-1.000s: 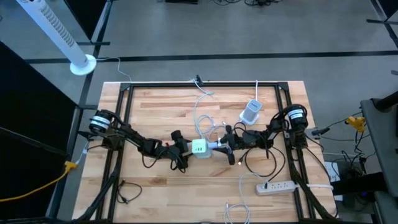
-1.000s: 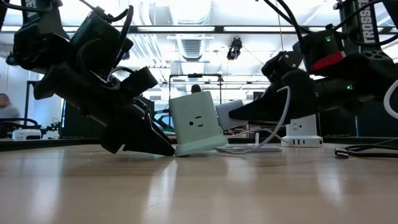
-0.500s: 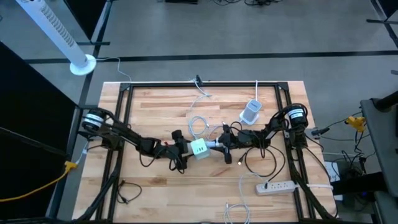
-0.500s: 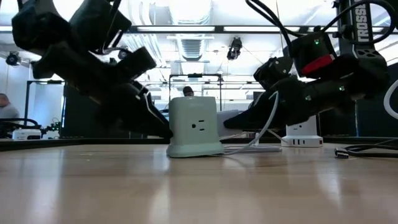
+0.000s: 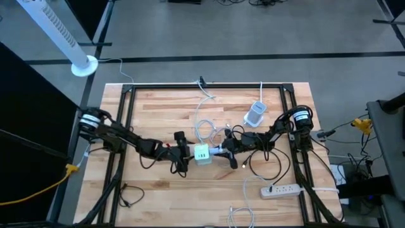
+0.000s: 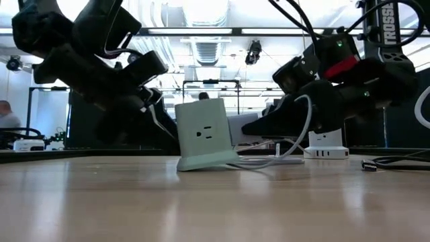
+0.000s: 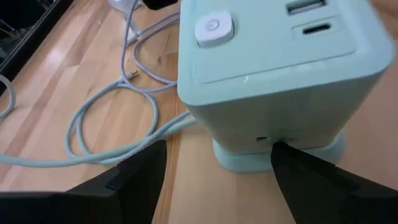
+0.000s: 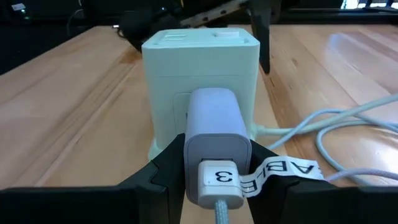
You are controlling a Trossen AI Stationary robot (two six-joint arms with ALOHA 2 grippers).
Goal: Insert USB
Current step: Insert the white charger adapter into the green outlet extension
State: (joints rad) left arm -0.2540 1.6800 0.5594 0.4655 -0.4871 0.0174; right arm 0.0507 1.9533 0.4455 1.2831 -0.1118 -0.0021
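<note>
A pale green power cube (image 5: 201, 152) (image 6: 201, 131) stands at the table's middle, tipped a little toward the left arm, with its ports on its top (image 7: 298, 7). My left gripper (image 7: 217, 146) is open at the cube's left; one finger is at the cube's side wall, the other apart from it. My right gripper (image 8: 216, 143), on the cube's right, is shut on a white USB plug (image 8: 214, 124). The plug's grey cable carries a paper tag (image 8: 273, 171). My left gripper has one finger (image 7: 305, 174) at the cube's side wall, above its foot (image 7: 286, 152), coming slanting down from the table's left. The other finger (image 7: 134, 177) stands apart from the cube, with wood and cable showing between. My right gripper pinches the plug's white body by its two sides (image 8: 189, 149), near the cable end. The fingers come nearly level from the table's right and lie along the plug. The plug is clear of the table, and its front end (image 8: 211, 99) is against the cube's side wall.
Loops of white cable (image 5: 205, 130) lie behind the cube, and a black cable (image 5: 266, 163) lies under the right arm. A white charger block (image 5: 255, 114) stands far right. A white power strip (image 5: 281, 189) lies near right. A black frame (image 5: 190, 85) rims the table.
My left gripper has risen off the table and rolled a little, staying open. The cube, which leaned more toward the left arm a second ago, now stands more upright, still leaning a little that way, its foot shifted slightly left. The plug stays against its side.
</note>
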